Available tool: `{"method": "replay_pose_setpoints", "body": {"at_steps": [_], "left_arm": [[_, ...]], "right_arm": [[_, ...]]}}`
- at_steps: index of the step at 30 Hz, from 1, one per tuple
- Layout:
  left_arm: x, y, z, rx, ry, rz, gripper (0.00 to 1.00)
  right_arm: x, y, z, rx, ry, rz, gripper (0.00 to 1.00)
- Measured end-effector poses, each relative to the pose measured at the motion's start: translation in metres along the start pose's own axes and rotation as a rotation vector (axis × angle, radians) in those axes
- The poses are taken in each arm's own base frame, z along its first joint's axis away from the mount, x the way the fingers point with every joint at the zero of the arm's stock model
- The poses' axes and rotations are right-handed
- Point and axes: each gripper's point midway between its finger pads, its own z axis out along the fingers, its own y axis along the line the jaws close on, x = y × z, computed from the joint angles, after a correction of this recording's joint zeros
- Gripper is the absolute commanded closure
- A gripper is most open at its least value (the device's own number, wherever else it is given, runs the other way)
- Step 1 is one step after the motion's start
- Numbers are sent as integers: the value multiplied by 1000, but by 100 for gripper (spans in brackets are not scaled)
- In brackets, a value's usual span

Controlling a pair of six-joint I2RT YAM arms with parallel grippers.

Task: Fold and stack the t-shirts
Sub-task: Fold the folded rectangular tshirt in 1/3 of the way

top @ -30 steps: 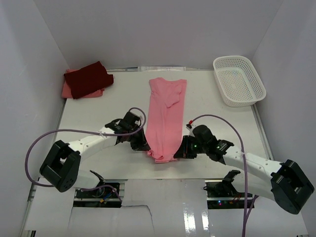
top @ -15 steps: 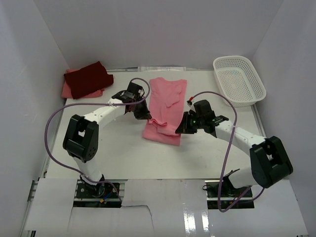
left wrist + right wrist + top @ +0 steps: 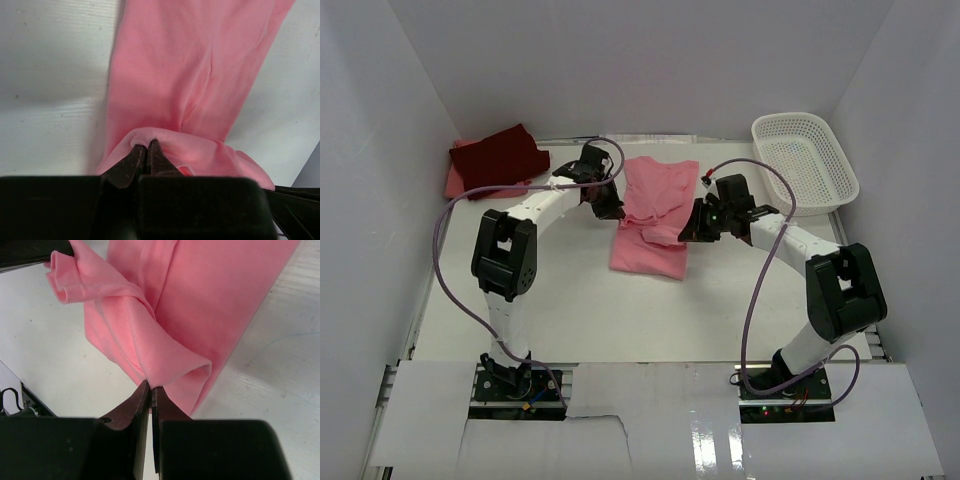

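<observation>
The light pink t-shirt (image 3: pixel 654 215) lies on the table's middle back, its near end doubled over towards the far end. My left gripper (image 3: pixel 613 211) is shut on the shirt's left edge (image 3: pixel 145 135). My right gripper (image 3: pixel 686 231) is shut on the shirt's right edge (image 3: pixel 165 372). Both hold the lifted hem above the shirt's lower layer. The dark maroon t-shirt (image 3: pixel 500 158) lies folded at the back left on top of the salmon pink t-shirt (image 3: pixel 457 183).
A white mesh basket (image 3: pixel 804 162) stands at the back right. White walls close the table on three sides. Purple cables loop from both arms over the table.
Both grippers have carried the shirt's near hem from the front of the table towards the back, folding the shirt over itself. The arms have stretched further away.
</observation>
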Motion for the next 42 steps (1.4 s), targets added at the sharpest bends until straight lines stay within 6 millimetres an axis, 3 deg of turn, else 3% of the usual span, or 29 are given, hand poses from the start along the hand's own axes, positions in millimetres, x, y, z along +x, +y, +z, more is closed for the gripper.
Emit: {"method": "replay_pose_setpoints", "body": {"at_steps": [7,9,10,11,12,13,14,19,23,27,28,30,33,36,39,42], "left_arm": [[-16,-8,16,-2,4,12,90],[-24,-13,18,0,-5,20,85],[-28,-15,18,1,-13,26,63],[-32,-17,19,1,-20,34,54],[-36,-19,18,2,-28,39,43],[-42,-22,17,4,-40,41,19],[-47,-25,16,5,-53,50,2],[-75,-38,4,5,-132,43,2],[-81,-42,-11,17,-178,51,2],[-50,-30,-32,39,-148,36,4],[-36,-26,-37,53,-134,24,5],[-7,-19,-48,89,-112,-2,7],[37,-3,-53,135,-81,-63,13],[65,5,-45,172,-59,-112,15],[77,4,-31,192,-48,-131,17],[76,-12,-22,244,-64,-110,23]], "right_arm": [[-10,-12,12,18,17,12,92],[-15,-15,14,23,10,11,86],[-19,-16,15,28,5,9,68],[-23,-18,16,36,-3,8,59],[-29,-21,17,50,-17,2,53],[-35,-24,17,70,-37,-3,46],[-41,-27,17,91,-60,-5,45],[-74,-35,10,157,-208,-36,41],[-80,-21,-4,98,-271,-55,46],[-69,-2,4,-36,-237,-42,55],[-62,0,9,-70,-216,-32,70],[-46,0,20,-118,-175,-6,90],[-18,-7,42,-166,-92,69,92],[3,-12,62,-204,-34,122,92],[13,-11,75,-239,-8,149,92],[17,-1,83,-279,-5,143,92]]}}
